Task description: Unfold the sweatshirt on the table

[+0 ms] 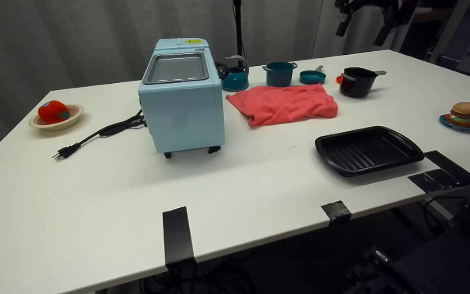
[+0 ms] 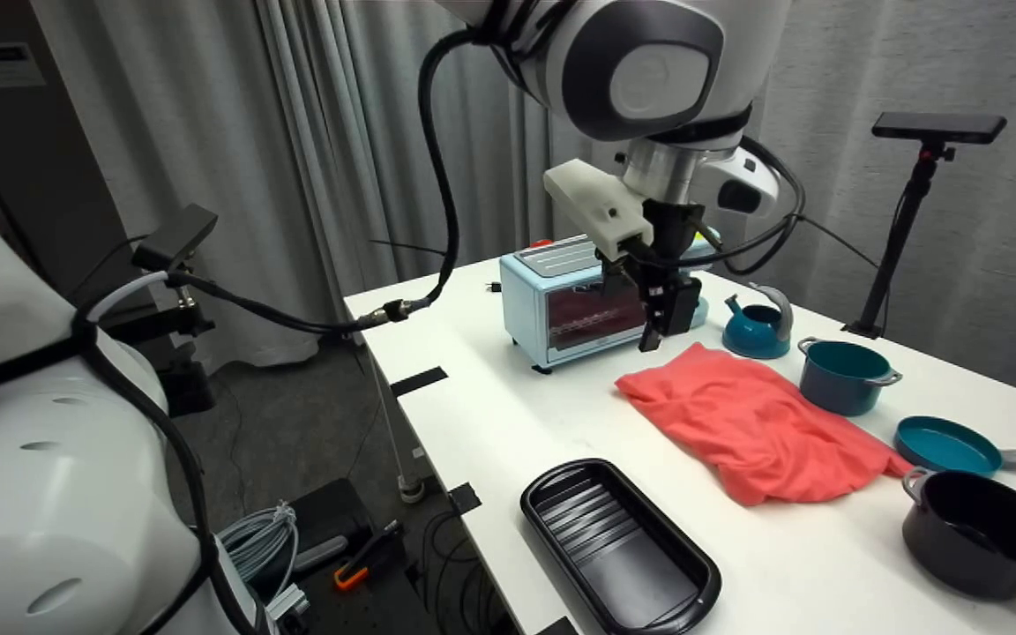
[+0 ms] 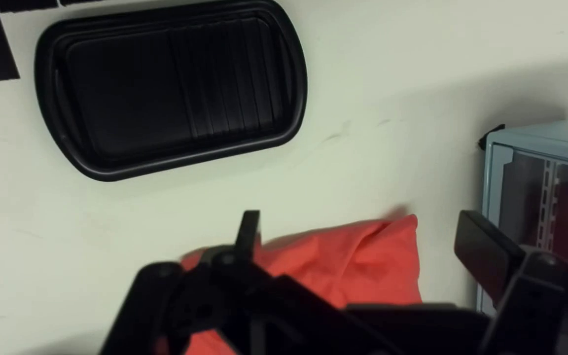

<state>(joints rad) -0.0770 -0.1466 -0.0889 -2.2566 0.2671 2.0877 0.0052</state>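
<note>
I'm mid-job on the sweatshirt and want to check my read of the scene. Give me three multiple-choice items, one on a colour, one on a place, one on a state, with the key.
1. What colour is the tray?
A) teal
B) white
C) black

2. Where does the sweatshirt lie?
A) on the table, near the oven
B) on top of the oven
C) inside the tray

3. How does the tool stand?
A) shut on the sweatshirt
B) open, holding nothing
C) shut, with nothing in it

Key:
1. C: all three views show it black.
2. A: both exterior views show it wrinkled on the white top, and the wrist view shows a gap between it and the oven.
3. B: in an exterior view its fingers are apart with nothing between them.
</note>
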